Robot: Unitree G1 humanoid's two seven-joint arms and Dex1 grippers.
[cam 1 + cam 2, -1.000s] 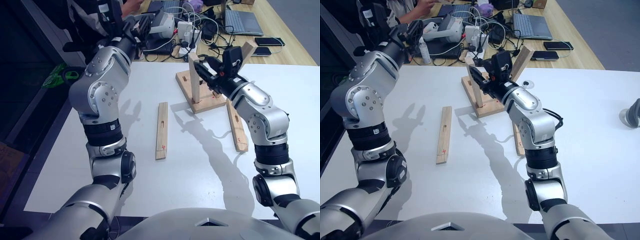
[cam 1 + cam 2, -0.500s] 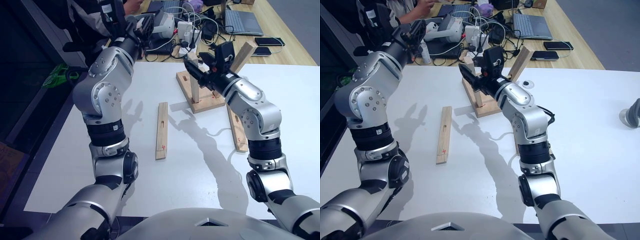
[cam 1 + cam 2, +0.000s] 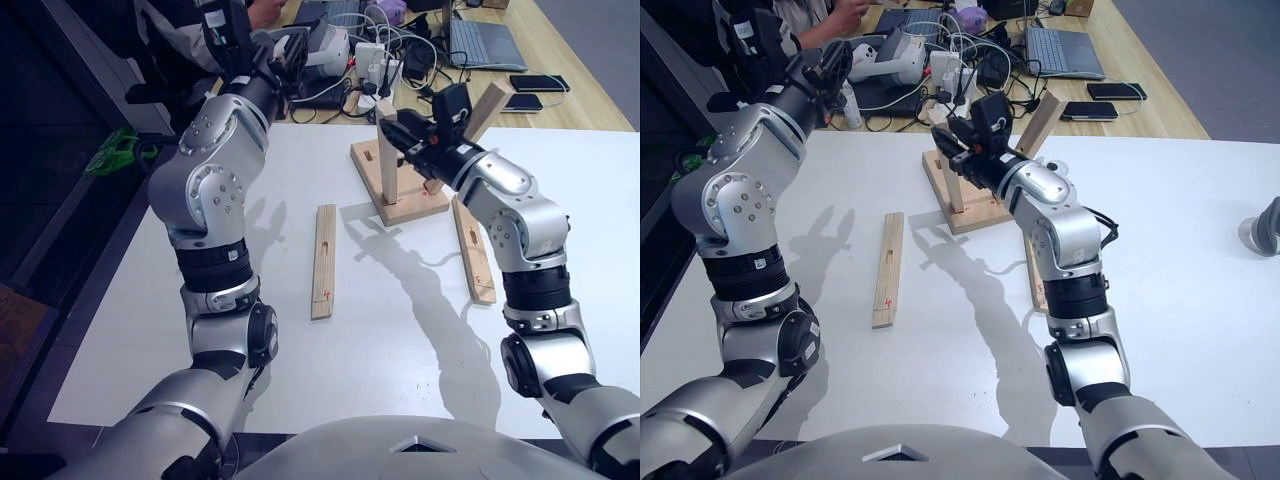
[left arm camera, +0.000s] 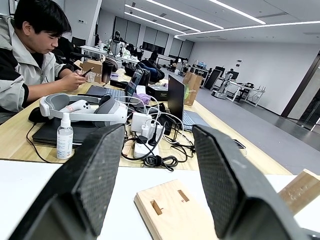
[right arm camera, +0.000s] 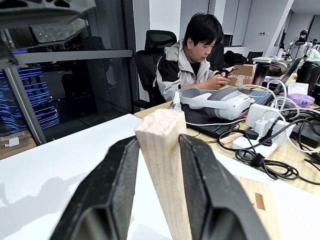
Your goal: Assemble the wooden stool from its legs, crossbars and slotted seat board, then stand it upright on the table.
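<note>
A white table seen from above the robot's arms. Toward its far side a square wooden seat board lies flat, with small slots cut in its top. An upright leg stands on the board. The right gripper is clamped tight on this leg just below its top end, its jaws pressing opposite faces of the wood. Whether the foot of the leg sits fully in a slot cannot be made out.

A tilted leg leans up and away from the board's far right corner; its middle is hidden behind the right gripper and wrist.

A slotted bar lies flat near the table's middle, well apart from the board, with a red mark near its near end that is too small to read. A second bar lies flat just right of the board; its far end is partly covered by the right forearm.

The left gripper is raised high over the table's far left edge, touching nothing, jaws wide apart with nothing between them. Behind the table is a cluttered desk.
</note>
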